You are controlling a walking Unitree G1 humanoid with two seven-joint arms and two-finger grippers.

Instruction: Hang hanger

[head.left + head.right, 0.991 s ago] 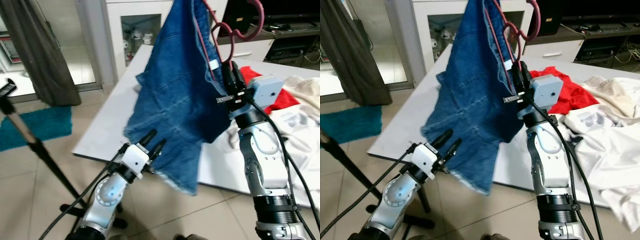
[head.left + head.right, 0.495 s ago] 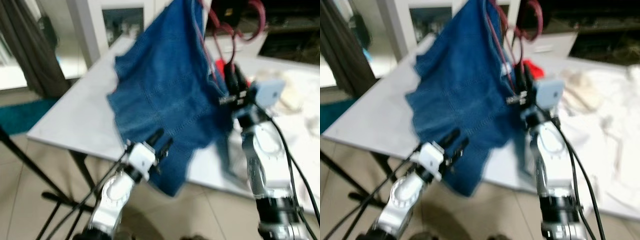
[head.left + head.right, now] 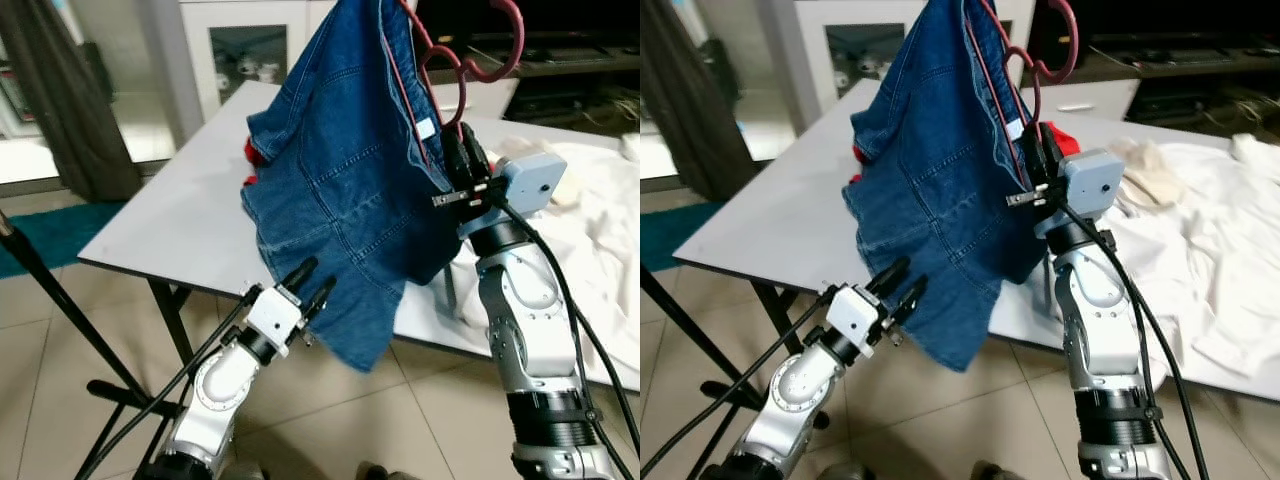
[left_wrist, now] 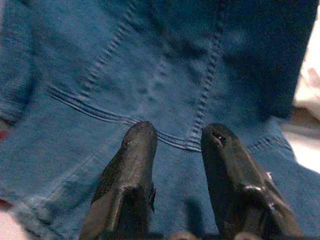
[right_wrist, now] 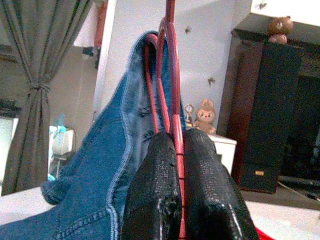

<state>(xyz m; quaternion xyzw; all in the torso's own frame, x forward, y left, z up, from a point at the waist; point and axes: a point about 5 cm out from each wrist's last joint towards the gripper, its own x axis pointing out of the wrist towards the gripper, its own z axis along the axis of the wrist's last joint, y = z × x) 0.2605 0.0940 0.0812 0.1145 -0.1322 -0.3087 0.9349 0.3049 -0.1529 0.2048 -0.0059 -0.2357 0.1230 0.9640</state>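
Carry stage. My right gripper [image 3: 1036, 143] is clamped on the lower wire of the red hanger [image 3: 1042, 62], holding it high above the near edge of the white table [image 3: 170, 215]; in the right wrist view the wire runs between the pressed fingers [image 5: 159, 195]. Denim shorts [image 3: 350, 190] drape from the hanger, hem hanging past the table's near edge. My left gripper [image 3: 306, 285] sits parted just beside the hem, gripping nothing. I see no rail yet; I judge the next move is finding one, then lifting the hook over it.
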